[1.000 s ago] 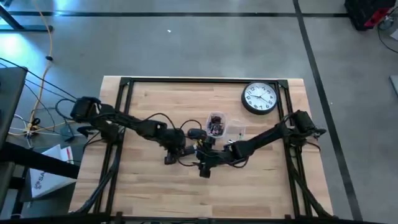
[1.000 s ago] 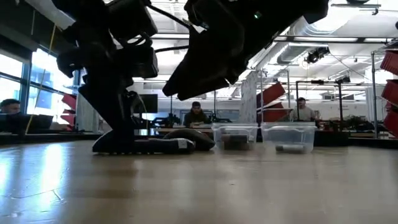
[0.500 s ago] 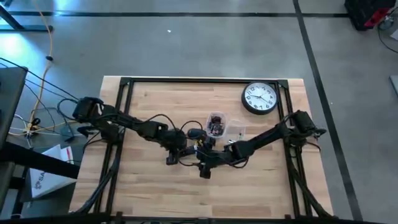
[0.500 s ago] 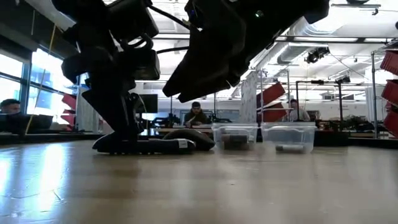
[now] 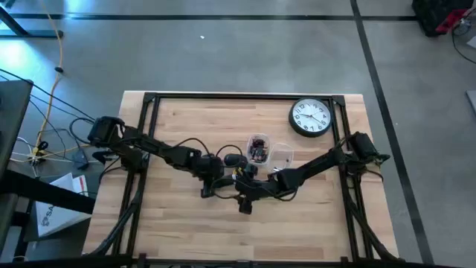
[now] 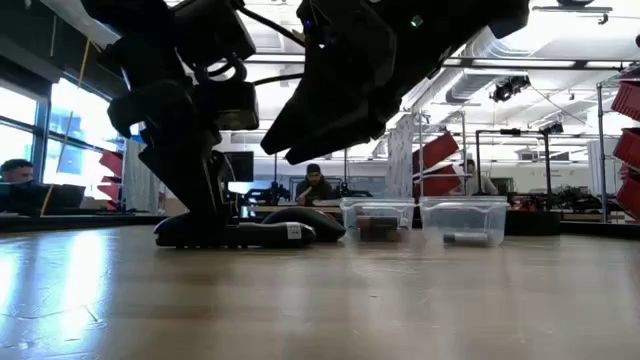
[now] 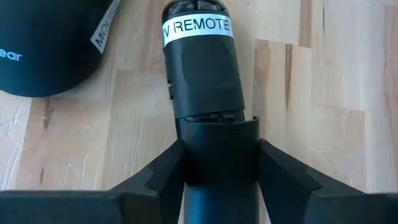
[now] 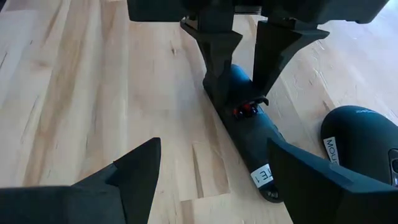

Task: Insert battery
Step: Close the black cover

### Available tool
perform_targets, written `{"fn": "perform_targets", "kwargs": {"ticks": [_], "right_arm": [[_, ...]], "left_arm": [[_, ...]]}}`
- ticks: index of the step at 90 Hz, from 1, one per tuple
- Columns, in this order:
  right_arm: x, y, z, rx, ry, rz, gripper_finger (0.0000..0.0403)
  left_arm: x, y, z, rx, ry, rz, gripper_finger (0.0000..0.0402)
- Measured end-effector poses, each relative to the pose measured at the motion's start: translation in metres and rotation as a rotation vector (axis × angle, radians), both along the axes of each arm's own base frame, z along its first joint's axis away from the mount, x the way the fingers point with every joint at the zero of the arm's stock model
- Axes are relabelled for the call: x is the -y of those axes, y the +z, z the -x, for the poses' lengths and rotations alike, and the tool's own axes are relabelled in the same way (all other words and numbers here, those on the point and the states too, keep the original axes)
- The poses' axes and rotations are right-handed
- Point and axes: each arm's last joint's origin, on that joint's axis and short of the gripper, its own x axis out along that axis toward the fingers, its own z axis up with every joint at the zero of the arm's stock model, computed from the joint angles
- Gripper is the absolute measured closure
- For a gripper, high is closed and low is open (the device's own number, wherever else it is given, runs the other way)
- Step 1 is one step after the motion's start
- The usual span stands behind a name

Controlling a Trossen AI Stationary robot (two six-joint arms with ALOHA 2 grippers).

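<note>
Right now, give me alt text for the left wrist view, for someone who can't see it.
The left gripper clamps one end of a black TV remote lying on the wooden table. A black computer mouse sits just beside the remote's far end.

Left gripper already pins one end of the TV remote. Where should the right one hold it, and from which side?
Probably the free labelled end of the TV remote, from above, fingers across its narrow width: it lies flat on the table, the left gripper straddles the other end, and the mouse crowds one side. The right gripper is open.
</note>
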Motion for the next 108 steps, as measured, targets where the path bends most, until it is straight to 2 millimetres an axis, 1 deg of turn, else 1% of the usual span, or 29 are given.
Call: {"fn": "perform_targets", "kwargs": {"ticks": [17, 27, 108], "right_arm": [[0.0, 0.0001, -0.0001, 0.002, -0.002, -0.002, 0.0141], [-0.0001, 0.0003, -0.0002, 0.004, -0.001, -0.003, 0.0141], [-0.0001, 0.0003, -0.0002, 0.004, -0.002, -0.004, 0.0141]], "left_arm": [[-0.0008, -0.001, 0.0007, -0.008, 0.023, -0.007, 0.0217], [-0.0009, -0.0012, 0.0008, -0.009, 0.025, -0.007, 0.0207], [0.0023, 0.0001, -0.0003, 0.003, 0.035, 0.042, 0.0204]]}}
